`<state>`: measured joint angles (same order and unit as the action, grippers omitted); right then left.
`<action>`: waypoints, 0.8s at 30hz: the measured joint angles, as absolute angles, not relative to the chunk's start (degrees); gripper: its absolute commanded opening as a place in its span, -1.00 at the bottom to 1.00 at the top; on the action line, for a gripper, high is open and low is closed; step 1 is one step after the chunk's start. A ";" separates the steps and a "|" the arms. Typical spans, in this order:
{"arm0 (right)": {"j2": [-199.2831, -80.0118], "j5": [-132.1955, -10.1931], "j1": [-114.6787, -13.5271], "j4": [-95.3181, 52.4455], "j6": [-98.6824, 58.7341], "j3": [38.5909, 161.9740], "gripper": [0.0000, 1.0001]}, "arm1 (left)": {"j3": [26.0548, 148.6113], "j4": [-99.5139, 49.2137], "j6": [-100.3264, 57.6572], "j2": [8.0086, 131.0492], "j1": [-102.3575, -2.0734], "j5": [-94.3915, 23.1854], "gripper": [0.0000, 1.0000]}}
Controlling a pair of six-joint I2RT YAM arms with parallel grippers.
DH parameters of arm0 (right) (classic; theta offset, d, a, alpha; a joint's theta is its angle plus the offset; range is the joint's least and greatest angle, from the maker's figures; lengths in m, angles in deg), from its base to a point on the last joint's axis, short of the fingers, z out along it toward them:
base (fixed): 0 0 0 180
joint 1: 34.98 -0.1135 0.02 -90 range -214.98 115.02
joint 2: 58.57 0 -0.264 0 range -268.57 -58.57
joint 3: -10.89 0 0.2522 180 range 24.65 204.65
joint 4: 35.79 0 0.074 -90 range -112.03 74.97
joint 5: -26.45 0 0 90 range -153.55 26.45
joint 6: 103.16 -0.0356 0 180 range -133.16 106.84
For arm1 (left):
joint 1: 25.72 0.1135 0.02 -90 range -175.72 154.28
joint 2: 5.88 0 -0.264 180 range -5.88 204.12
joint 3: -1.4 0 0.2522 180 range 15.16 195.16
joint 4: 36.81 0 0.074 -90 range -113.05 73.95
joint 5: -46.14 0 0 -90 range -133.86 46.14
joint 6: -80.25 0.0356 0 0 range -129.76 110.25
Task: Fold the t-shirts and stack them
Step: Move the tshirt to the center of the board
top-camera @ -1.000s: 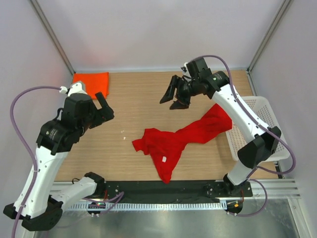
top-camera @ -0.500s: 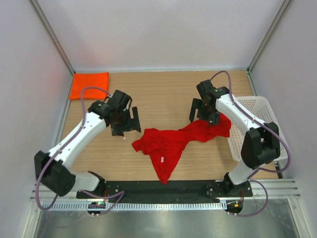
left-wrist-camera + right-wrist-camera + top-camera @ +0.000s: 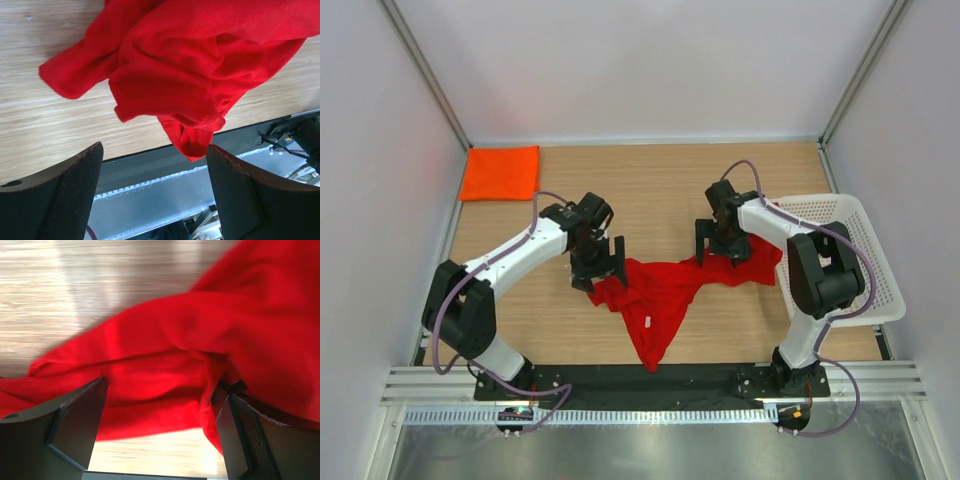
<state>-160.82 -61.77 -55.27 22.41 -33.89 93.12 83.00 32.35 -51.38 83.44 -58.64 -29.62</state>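
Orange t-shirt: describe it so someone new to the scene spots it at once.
Start at the wooden table and go to its far left corner. The orange t-shirt lies there folded into a flat rectangle. Unlike the red t-shirt, crumpled mid-table, it is neat and brighter.

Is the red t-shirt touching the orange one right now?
Apart. The top view shows the orange t-shirt folded flat in the far left corner and the red t-shirt crumpled nearer the arms, with bare tabletop between them.

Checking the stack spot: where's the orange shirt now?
In the top view, the orange shirt lies folded in the far left corner of the table.
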 measured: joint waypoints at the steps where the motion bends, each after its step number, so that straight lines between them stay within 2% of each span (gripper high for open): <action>1: -161.17 -62.25 -55.58 22.00 -33.83 93.09 0.79 | 82.76 31.78 -51.38 83.97 -58.64 -28.90 0.67; 4: -161.72 -63.50 -57.52 20.75 -33.80 92.87 0.73 | 81.25 30.16 -51.38 85.17 -58.64 -27.05 0.64; 7: -161.94 -64.74 -60.38 19.81 -34.11 92.79 0.65 | 79.57 29.09 -51.47 86.30 -58.64 -25.78 0.46; 8: -162.09 -65.42 -61.11 19.46 -34.33 92.77 0.64 | 78.89 28.42 -51.62 86.61 -58.64 -25.60 0.22; 9: -162.18 -66.03 -61.67 19.09 -34.59 92.74 0.64 | 78.41 27.93 -51.88 86.79 -58.64 -25.56 0.09; 10: -162.35 -66.91 -62.31 18.50 -34.79 92.63 0.63 | 77.88 27.34 -51.91 86.89 -58.64 -25.54 -0.19; 12: -162.77 -68.66 -63.51 17.61 -35.38 92.55 0.61 | 76.88 26.03 -52.28 86.98 -58.64 -25.60 -0.54; 13: -163.01 -69.23 -64.17 17.17 -35.60 92.57 0.59 | 76.59 25.49 -52.58 86.98 -58.64 -25.73 -0.93; 14: -163.32 -69.55 -64.65 17.06 -35.84 92.81 0.58 | 76.57 25.16 -53.11 86.96 -58.62 -26.02 -1.00; 18: -167.12 -72.02 -67.64 17.54 -37.37 97.86 0.53 | 76.79 24.85 -53.02 84.45 -58.58 -29.62 -0.99; 24: -177.61 -77.01 -75.12 18.31 -39.73 114.67 0.54 | 81.58 29.75 -52.91 66.24 -58.56 -40.86 -0.99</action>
